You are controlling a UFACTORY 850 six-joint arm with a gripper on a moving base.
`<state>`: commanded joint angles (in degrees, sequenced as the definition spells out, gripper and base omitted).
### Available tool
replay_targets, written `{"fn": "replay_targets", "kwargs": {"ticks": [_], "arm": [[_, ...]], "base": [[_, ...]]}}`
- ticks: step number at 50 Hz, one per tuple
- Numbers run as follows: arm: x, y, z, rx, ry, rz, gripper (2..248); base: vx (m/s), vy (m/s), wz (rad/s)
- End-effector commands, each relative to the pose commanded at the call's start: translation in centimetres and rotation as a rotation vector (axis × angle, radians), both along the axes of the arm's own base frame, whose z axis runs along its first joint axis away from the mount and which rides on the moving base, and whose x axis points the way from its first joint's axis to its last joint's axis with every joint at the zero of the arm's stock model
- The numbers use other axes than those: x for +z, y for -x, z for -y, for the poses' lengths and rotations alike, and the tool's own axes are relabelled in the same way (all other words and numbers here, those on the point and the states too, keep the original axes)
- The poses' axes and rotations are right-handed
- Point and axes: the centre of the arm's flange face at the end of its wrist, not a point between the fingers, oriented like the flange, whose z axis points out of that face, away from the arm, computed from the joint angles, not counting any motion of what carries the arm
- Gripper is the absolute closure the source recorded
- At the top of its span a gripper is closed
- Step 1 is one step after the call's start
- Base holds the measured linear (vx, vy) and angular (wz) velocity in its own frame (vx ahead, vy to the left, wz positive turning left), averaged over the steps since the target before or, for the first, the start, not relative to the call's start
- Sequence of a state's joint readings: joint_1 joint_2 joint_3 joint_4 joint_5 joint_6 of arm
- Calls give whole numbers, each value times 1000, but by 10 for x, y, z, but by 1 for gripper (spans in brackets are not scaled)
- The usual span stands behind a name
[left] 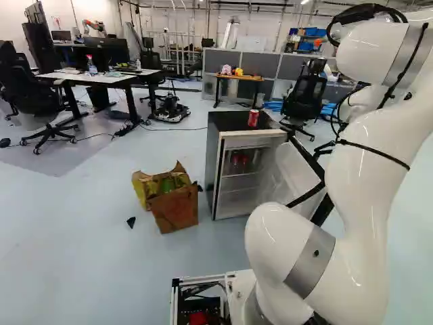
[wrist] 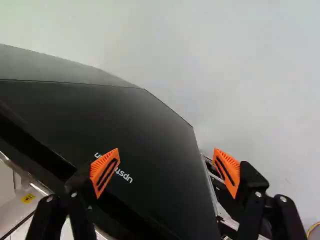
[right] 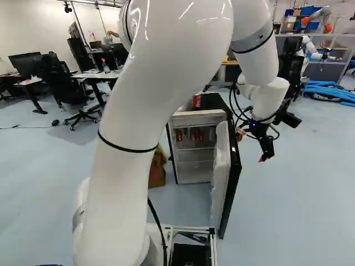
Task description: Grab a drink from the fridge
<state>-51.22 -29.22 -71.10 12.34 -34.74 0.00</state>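
Gripper: fingers wide apart, two orange pads, nothing held. It's on the outer side of the fridge door, whose black outer face sits ahead of it in the wrist view. Can't tell if they touch.

One fridge, one door, swung open. Drinks: one red can standing on top, plus at least three red cans on the upper level inside, partly hard to make out. Open door stands between gripper and the inside cans.

Around it: one torn cardboard box on the floor, near the side away from the door, something yellow-green in it. One small dark scrap near the box. Behind: one small orange-topped table with two toys, one wheeled machine, at least three office chairs, two bottles on the desk. Blue hoses lie coiled on the floor, well apart from the fridge.
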Motion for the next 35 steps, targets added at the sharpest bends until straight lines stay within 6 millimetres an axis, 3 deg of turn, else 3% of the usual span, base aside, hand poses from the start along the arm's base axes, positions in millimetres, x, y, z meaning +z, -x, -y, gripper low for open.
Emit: {"fn": "replay_targets", "kwargs": {"ticks": [35], "arm": [[-1, 11, -63, 82, -25, -46, 3]], "base": [[0, 0, 0]]}}
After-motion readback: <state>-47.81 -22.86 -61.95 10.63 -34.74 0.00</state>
